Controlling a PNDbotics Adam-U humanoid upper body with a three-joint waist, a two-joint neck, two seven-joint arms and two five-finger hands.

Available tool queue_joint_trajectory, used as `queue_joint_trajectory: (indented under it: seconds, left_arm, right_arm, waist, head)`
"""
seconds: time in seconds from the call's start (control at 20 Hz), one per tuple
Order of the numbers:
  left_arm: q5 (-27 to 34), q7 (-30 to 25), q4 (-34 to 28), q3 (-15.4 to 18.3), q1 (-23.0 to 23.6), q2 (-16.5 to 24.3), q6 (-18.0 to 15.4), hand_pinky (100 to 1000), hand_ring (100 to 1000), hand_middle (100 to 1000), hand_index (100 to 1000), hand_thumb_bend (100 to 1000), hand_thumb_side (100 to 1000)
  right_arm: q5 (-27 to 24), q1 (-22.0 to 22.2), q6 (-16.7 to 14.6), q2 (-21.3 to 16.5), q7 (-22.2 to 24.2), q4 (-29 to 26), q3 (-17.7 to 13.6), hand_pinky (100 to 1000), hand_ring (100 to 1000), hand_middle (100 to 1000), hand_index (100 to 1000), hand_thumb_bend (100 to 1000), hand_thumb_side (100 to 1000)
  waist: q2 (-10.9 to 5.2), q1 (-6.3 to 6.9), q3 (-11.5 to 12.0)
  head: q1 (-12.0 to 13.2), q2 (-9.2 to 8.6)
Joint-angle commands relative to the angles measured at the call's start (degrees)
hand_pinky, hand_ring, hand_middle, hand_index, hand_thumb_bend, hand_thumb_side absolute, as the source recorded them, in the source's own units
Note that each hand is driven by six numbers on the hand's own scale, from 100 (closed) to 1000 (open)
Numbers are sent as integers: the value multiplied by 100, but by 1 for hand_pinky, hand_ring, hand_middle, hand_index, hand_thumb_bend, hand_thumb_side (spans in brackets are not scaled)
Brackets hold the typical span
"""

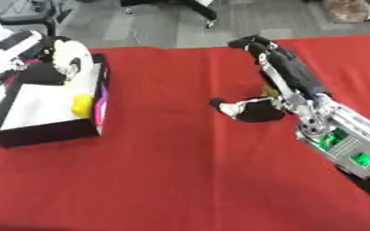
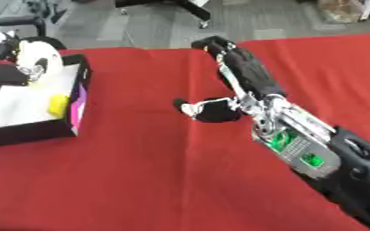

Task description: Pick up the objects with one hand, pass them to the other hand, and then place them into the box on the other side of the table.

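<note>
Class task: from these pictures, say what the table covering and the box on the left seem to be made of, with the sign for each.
Table covering: probably cloth, matte red, with a soft crease. Box: likely cardboard, thin black walls and a flat white floor; not certain.

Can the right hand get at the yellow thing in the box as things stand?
Probably not directly. The right hand sits mid-table, far across the red cloth from the box; the yellow thing lies inside by the near wall, with the box's right wall between.

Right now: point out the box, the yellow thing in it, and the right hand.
box (image 1: pixel 50 133), left eye view, on its black front wall.
yellow thing (image 1: pixel 80 106), left eye view, on its middle.
right hand (image 1: pixel 287 74), left eye view, on its back.
</note>
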Motion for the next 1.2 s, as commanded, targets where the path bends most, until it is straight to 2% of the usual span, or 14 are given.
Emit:
queue_joint_trajectory:
  seconds: [0.05, 0.25, 0.35, 0.4, 0.75, 0.95, 1.0, 1.1, 1.2]
  left_arm:
    - [-122, 142, 257, 237, -7, 265, -41, 750, 463, 281, 228, 100, 217]
    - [-275, 152, 649, 349, 24, 207, -174, 752, 465, 283, 233, 100, 218]
    - [-351, 139, 794, 388, 19, 177, -253, 757, 478, 298, 272, 100, 219]
    - [-401, 116, 876, 406, 14, 151, -313, 765, 497, 334, 331, 100, 202]
    - [-970, -83, 1604, 603, -72, -107, -862, 801, 544, 412, 434, 100, 158]
    - [-1335, -177, 1959, 719, -126, -248, -1114, 846, 672, 578, 725, 100, 139]
    - [-1428, -186, 2011, 740, -136, -264, -1147, 851, 693, 600, 747, 100, 189]
    - [-1636, -191, 2093, 782, -145, -285, -1173, 871, 762, 693, 819, 131, 361]
    - [-1829, -197, 2162, 826, -145, -300, -1155, 878, 782, 720, 842, 162, 476]
  right_arm:
    - [15, -29, 11, -152, -46, -106, -93, 723, 884, 837, 876, 548, 363]
    - [27, -3, 9, -145, -66, -106, -91, 724, 884, 836, 876, 550, 365]
    - [36, 24, 10, -141, -83, -106, -100, 725, 882, 835, 874, 549, 369]
    - [39, 37, 12, -137, -92, -106, -103, 725, 882, 834, 873, 550, 369]
    - [66, 61, -25, -118, -128, -106, -98, 725, 880, 832, 871, 555, 362]
    - [79, 77, -49, -121, -134, -106, -99, 726, 878, 831, 869, 557, 363]
    - [86, 86, -41, -125, -135, -106, -102, 726, 878, 831, 869, 557, 363]
    - [95, 96, -32, -132, -143, -106, -110, 724, 878, 831, 869, 557, 362]
    - [94, 97, -36, -144, -159, -106, -121, 725, 878, 831, 870, 557, 361]
  waist:
    - [-1, -38, -13]
    - [16, -67, -27]
    - [38, -93, -50]
    - [51, -106, -64]
    - [112, -148, -157]
    - [134, -150, -194]
    - [137, -149, -198]
    - [145, -146, -207]
    - [150, -143, -213]
  head:
    - [135, -9]
    - [179, -9]
    - [189, -9]
    - [195, -9]
    - [179, -9]
    - [100, -9]
    - [68, -9]
    - [27, -9]
    - [7, -9]
